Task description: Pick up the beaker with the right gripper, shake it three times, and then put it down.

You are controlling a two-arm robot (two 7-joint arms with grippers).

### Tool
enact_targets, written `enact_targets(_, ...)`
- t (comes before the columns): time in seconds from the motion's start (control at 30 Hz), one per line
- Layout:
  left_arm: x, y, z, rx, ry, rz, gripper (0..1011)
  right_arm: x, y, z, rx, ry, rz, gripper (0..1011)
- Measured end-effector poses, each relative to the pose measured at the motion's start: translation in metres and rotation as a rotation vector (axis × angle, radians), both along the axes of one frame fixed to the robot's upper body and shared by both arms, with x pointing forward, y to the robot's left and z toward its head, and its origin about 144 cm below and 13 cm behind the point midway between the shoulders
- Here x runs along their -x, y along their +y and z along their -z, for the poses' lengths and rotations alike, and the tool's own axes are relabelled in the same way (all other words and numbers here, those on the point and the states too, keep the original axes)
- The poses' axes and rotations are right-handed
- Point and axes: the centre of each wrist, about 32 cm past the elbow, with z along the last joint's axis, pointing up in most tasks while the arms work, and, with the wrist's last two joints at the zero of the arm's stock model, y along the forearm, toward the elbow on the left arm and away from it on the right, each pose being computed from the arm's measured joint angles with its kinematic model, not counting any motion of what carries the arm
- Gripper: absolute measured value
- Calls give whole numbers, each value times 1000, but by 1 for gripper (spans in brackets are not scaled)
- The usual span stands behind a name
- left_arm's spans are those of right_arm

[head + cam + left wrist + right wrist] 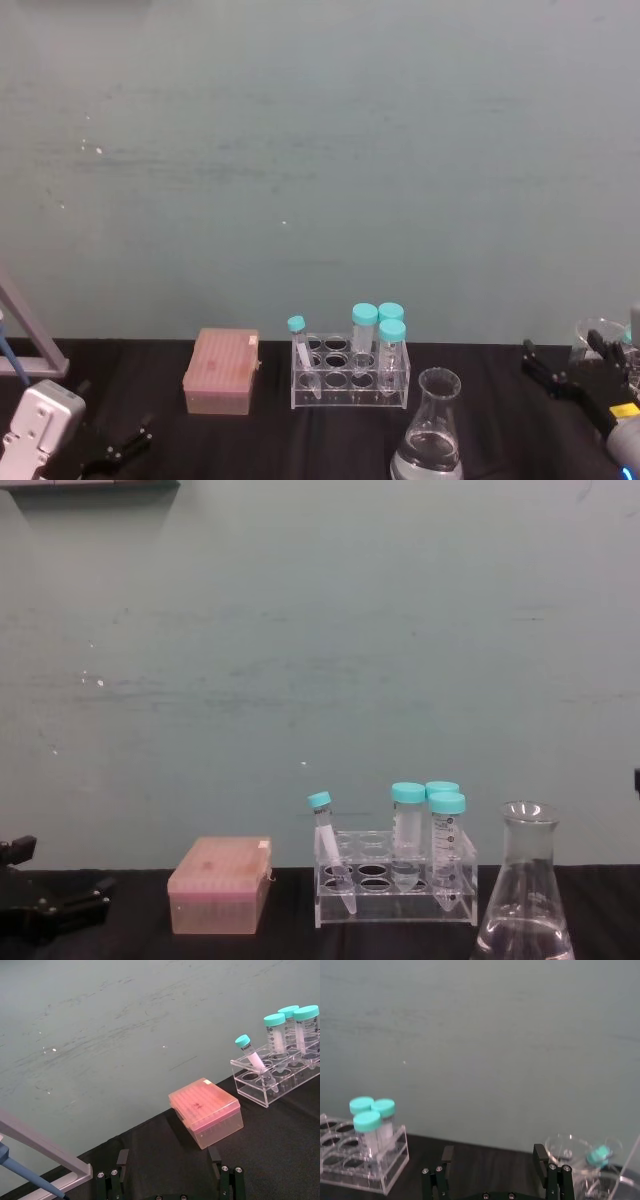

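Fingers of right gripper (570, 372) spread apart, nothing held; gripper seen at right table edge, apart from beaker (428, 432). Left gripper (122, 446) parked low at left, fingers parted, empty.

Table (500, 420) covered in black cloth.

Beaker: clear glass cone, wide base, narrow neck, flared rim; clear liquid low inside; stood upright on cloth, just in front and right of rack (350, 383).

Pink box (221, 372): translucent plastic, rectangular, left of rack.

Rack: clear plastic, round holes.

Tubes (391, 352): clear plastic, teal caps.

The beaker (428, 436) stands before the tube rack (350, 376), the tip box (222, 372) left of the rack
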Motion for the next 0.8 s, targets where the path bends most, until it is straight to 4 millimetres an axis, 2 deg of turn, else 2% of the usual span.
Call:
enact_targets(0.2,0,0,0,0,0,0,1000,4,1,8,-14,39,-19,1000)
enact_targets(0.8,0,0,0,0,0,0,1000,4,0,8,-11,38,-18,1000)
